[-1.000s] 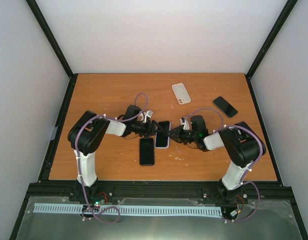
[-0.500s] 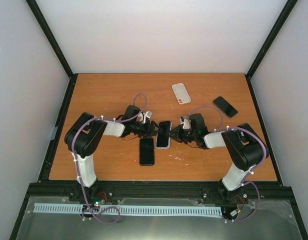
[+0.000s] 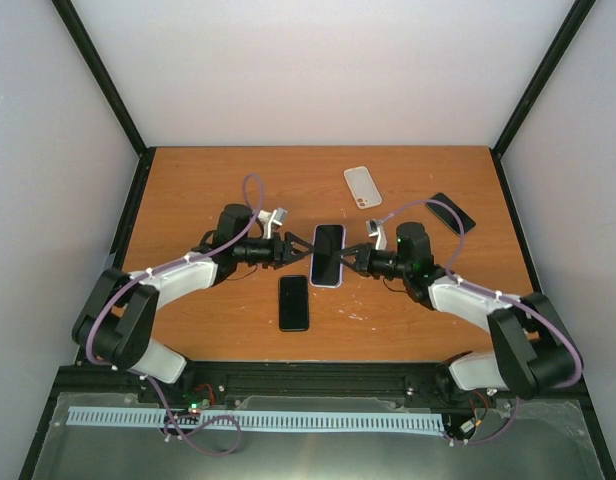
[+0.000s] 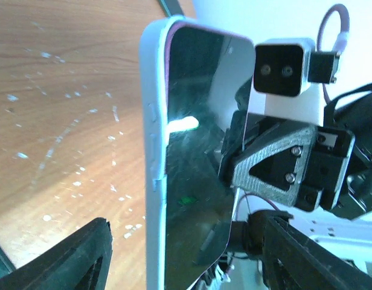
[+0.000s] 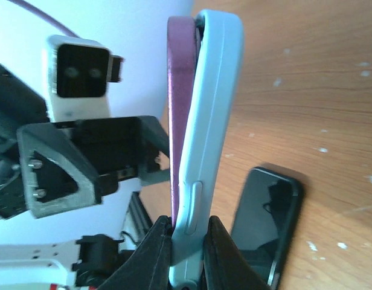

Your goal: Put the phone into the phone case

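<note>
Above the middle of the table (image 3: pixel 198 190), between the two arms, the phone (image 5: pixel 176 115) sits partly in the pale case (image 5: pixel 215 109), and both are held flat, screen up, off the wood. My right pincer (image 5: pixel 187 238) is clenched on the middle of the right long side of the case, one finger on its back and one on the phone side. My left pincer (image 3: pixel 294 250) stands released. Its fingers (image 4: pixel 74 260) are spread to either side of the free long side with a gap on both sides, touching nothing as far as I can see.

From the right wrist view, the phone's purple edge stands proud of the case lip along one long side, so I judge it is not fully seated. To finish well, I want the left pincer to close across the thickness, screen to case back, near the top corner. It should squeeze slowly while the right grip acts as the anchor. Pressing flat rather than at an angle should stop the phone popping out or twisting in the right grip.

A black phone (image 3: pixel 294 302) lies on the table on the near side, and a white case (image 3: pixel 362 187) lies further back. I leave both alone.
</note>
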Tool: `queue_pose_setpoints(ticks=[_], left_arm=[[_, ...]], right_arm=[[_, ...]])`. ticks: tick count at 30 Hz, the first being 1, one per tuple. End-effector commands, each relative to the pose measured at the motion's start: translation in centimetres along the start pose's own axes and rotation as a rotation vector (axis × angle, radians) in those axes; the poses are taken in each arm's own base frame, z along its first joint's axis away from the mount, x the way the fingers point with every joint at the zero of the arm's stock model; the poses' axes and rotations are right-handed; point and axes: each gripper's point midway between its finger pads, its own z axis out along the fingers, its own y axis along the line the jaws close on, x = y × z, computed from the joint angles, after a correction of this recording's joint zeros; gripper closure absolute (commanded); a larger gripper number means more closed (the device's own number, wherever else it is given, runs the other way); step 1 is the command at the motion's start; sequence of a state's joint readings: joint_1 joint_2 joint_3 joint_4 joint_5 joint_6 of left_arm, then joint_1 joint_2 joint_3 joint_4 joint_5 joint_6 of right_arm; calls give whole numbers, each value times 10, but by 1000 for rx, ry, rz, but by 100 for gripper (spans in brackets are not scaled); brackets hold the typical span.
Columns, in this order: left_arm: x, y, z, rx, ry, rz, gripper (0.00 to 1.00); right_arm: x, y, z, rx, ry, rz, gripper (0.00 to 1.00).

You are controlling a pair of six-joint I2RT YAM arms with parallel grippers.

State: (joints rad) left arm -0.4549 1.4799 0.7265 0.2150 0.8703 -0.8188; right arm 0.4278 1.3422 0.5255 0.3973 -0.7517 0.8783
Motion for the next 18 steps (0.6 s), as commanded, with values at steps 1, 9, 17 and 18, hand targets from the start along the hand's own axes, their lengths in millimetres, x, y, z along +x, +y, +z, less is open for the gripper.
queue_pose_setpoints(ticks=[1, 9, 17, 18], left_arm=[[11, -33, -17, 96, 25, 85, 31], [15, -57, -24, 194, 34, 121, 40], [22, -67, -23, 281, 60, 111, 69], [22, -68, -23, 283, 59, 113, 74]], right_arm=[[2, 56, -16, -178, 7, -109, 97], [1, 97, -23, -279, 6, -149, 96], [-3, 106, -20, -303, 10, -135, 95], [-3, 105, -19, -300, 11, -134, 95]])
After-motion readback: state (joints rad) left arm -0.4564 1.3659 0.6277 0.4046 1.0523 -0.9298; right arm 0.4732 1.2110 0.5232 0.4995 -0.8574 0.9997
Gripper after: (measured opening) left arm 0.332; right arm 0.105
